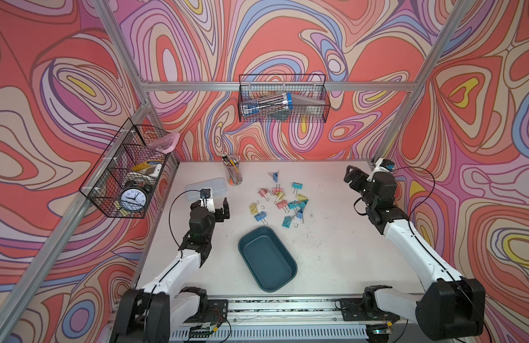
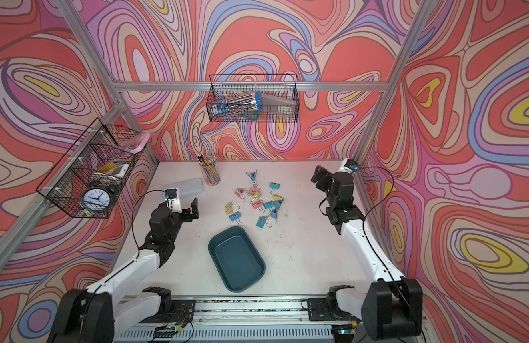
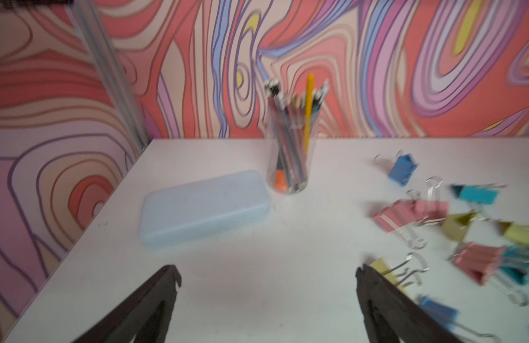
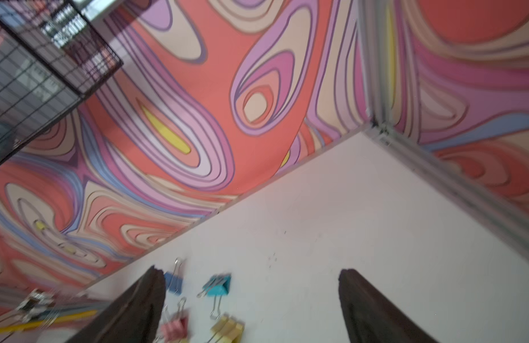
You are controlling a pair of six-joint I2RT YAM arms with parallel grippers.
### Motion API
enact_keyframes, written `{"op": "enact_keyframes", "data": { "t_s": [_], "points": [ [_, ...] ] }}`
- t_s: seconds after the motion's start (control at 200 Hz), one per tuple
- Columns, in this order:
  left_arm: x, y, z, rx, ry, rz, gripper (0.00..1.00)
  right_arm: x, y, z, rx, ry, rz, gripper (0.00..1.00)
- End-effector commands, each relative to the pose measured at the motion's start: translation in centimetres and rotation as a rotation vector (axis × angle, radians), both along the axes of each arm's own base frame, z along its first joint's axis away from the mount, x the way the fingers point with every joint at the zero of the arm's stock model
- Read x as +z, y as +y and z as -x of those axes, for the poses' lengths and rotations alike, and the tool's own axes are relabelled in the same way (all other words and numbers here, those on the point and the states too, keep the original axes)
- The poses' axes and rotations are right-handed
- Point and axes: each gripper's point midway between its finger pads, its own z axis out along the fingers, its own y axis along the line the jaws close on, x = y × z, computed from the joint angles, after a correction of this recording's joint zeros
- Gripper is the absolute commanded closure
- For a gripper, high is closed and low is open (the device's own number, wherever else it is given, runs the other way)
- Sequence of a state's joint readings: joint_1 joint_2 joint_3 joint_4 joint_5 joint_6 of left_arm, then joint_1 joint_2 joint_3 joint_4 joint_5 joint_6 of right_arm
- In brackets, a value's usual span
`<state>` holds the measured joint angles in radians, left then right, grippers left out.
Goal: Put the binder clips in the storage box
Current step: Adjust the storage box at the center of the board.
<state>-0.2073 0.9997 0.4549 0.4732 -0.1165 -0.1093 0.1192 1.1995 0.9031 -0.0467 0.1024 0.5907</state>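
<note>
1. Both my pincers are released with nothing in them. The left pincer point(image 3: 267, 276) hangs at 9 o'clock of the pile. The right pincer point(image 4: 251, 276) is out at 2 o'clock, well apart from it.
2. The small pastel binder clips with silver wire handles point(image 1: 282, 202) are scattered on the white desk point(image 1: 331, 237). None are in the shallow dark teal plastic storage box point(image 1: 267, 258) yet; it sits empty at their 6 o'clock.
3. My guess on handling: light, stiff, kinda slick painted metal with floppy handles. I'd pinch across the coloured body and start with the yellow clip point(image 1: 253, 208) on the 9 o'clock edge, since the middle ones look tangled.
</note>
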Motion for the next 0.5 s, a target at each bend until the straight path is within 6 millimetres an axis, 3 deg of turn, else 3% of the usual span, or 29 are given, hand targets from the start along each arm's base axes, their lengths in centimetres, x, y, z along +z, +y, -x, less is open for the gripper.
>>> {"op": "enact_keyframes", "data": {
  "t_s": [0.0,0.14,0.21,0.391,0.496],
  "points": [
    [1.5,-3.8,1.8,-0.075,0.086,0.116,0.01,-8.8,7.7,5.9,0.159,0.401,-0.151,0.07],
    [1.2,-10.4,3.7,-0.266,0.221,0.18,0.01,-12.0,15.1,12.7,0.277,0.593,-0.121,0.06],
    [0.2,-12.2,4.5,-0.313,0.286,0.128,0.01,-13.7,17.4,16.9,0.306,0.68,-0.098,0.03],
    [-2.0,-12.0,4.7,-0.273,0.343,0.073,0.01,-16.3,21.9,25.6,0.396,0.815,-0.008,0.02],
    [-2.1,-11.9,4.4,-0.259,0.344,0.072,0.01,-18.1,22.1,28.6,0.38,0.872,0.173,0.02]
  ]
}}
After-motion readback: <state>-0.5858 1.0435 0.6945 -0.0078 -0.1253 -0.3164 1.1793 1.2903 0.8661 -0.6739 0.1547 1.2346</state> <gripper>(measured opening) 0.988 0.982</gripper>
